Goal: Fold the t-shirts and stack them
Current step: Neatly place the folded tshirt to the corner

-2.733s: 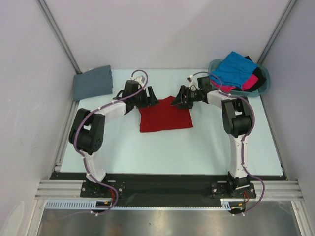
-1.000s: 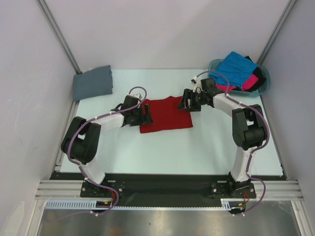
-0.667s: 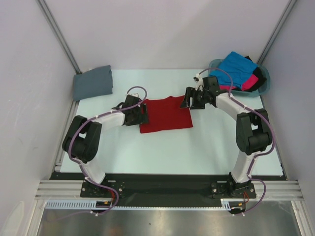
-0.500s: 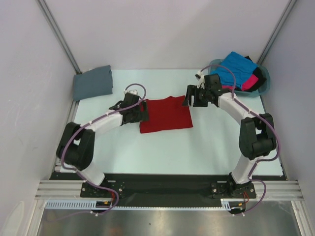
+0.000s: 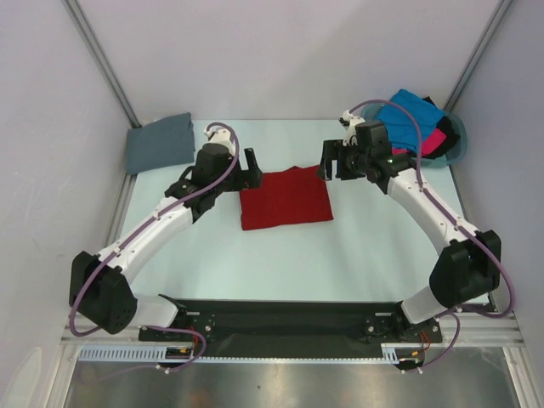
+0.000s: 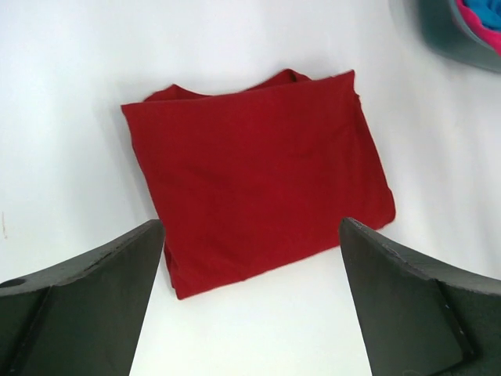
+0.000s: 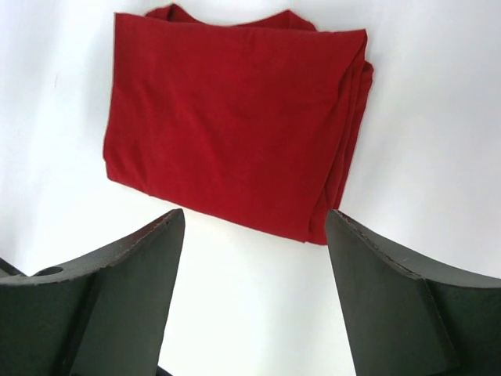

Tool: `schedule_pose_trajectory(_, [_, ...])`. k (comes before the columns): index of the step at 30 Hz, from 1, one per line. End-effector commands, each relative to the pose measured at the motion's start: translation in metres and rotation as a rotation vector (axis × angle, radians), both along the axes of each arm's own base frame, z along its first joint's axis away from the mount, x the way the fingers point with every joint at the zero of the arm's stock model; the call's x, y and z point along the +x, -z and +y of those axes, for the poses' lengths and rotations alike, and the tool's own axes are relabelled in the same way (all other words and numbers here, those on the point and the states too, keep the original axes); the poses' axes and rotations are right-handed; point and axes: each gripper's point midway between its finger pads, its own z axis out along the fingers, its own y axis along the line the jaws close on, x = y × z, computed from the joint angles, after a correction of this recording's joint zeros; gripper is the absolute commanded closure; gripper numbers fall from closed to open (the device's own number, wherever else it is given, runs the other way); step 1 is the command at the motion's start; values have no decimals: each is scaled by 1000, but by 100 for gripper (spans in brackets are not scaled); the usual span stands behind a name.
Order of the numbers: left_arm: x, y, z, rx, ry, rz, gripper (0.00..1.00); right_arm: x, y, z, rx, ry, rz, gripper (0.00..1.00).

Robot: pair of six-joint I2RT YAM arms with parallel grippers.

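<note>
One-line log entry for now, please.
red shirt: folded flat | left claw: open, empty | right claw: open, empty | grey shirt: folded, aside

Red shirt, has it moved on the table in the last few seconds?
No. The red shirt lies folded in the same place, just as far from the grey shirt at the far left corner of the table.

The whole table [image 5: 340,255] is taken in from high above and behind the arm bases by the fixed top camera, which is tilted down and forward. From each wrist the table is viewed steeply downward and from close by, framed between the spread fingers of the left gripper [image 6: 250,225] and the right gripper [image 7: 254,214]. The folded red t-shirt [image 5: 285,197] is shared by all three views. The teal basket [image 6: 450,31] is caught only in the top and left wrist views.
</note>
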Motion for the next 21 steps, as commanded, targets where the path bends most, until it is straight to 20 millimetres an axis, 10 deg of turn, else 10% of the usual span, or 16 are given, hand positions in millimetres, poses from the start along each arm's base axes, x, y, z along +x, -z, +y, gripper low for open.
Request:
schedule_pose_trajectory(1, [-14, -26, -11, -16, 54, -67, 0, -10, -30, -10, -26, 41, -79, 18])
schedule_pose_trajectory(21, [-15, -58, -13, 60, 96, -126, 0, -28, -29, -14, -99, 101, -76, 12])
